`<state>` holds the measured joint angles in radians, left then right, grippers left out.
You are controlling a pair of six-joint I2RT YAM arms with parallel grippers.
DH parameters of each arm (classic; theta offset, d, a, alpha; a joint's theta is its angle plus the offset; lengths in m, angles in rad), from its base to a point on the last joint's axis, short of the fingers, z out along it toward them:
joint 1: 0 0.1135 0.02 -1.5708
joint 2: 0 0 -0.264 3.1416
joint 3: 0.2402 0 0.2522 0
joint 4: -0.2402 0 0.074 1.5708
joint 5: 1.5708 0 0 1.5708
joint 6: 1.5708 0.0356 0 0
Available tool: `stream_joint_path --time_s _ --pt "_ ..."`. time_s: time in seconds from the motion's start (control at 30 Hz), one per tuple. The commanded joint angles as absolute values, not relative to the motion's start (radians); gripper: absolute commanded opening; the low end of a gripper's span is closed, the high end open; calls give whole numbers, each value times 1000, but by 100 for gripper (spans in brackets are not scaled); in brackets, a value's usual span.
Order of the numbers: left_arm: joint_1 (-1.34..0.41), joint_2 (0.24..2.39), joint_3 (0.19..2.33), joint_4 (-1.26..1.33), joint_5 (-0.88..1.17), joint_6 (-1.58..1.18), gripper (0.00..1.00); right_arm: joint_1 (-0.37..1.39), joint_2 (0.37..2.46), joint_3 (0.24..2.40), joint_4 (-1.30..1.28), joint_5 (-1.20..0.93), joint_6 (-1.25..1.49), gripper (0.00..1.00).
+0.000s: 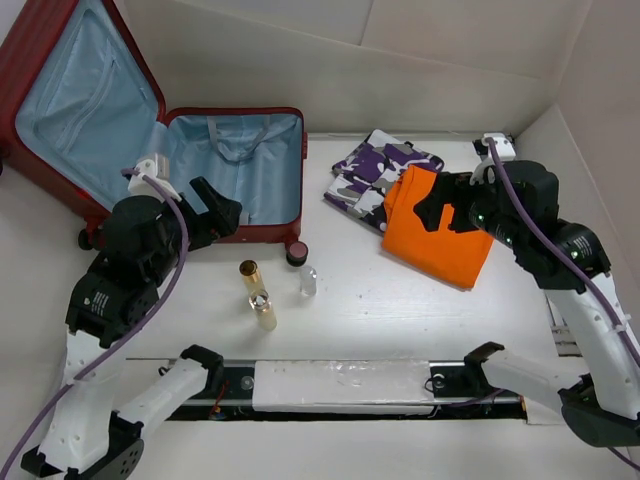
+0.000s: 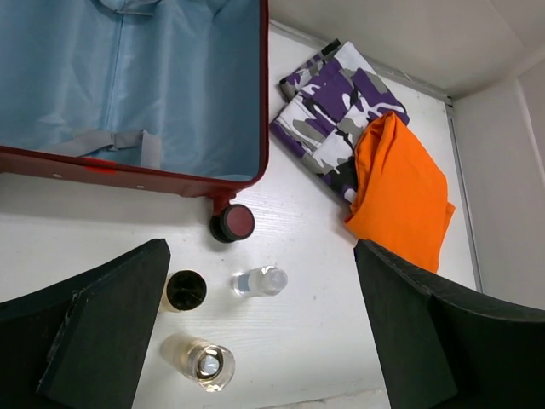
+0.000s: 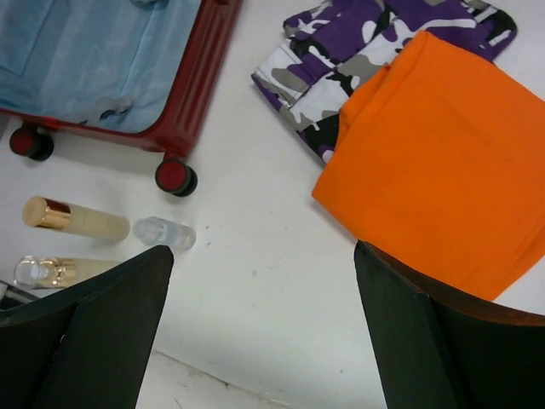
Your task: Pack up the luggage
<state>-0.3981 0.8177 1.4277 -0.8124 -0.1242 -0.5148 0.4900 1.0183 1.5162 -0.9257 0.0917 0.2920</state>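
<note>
Suitcase (image 1: 255, 175) open, far left, lid raised. Left gripper (image 1: 218, 212) spread wide, empty, above its near rim. Bottles (image 1: 263, 310) just in front. Right gripper (image 1: 440, 212) spread wide, empty, over orange cloth (image 1: 445, 255).

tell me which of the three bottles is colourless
The small clear bottle, rightmost of the three; the gold-capped bottle and the clear-capped bottle both look yellowish.
</note>
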Motion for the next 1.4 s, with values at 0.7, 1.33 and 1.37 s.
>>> stream_joint_path --time_s 0.7,1.33,1.37 --pt "-400 791 1119 -970 -40 -571 76 590 1046 1376 -747 -114 281 75" --pt "-400 960 1003 -810 -95 -469 72 701 1055 1289 -709 -75 310 77" --pt "-400 971 993 -810 -95 -469 72 701 1055 1289 -709 -75 310 77"
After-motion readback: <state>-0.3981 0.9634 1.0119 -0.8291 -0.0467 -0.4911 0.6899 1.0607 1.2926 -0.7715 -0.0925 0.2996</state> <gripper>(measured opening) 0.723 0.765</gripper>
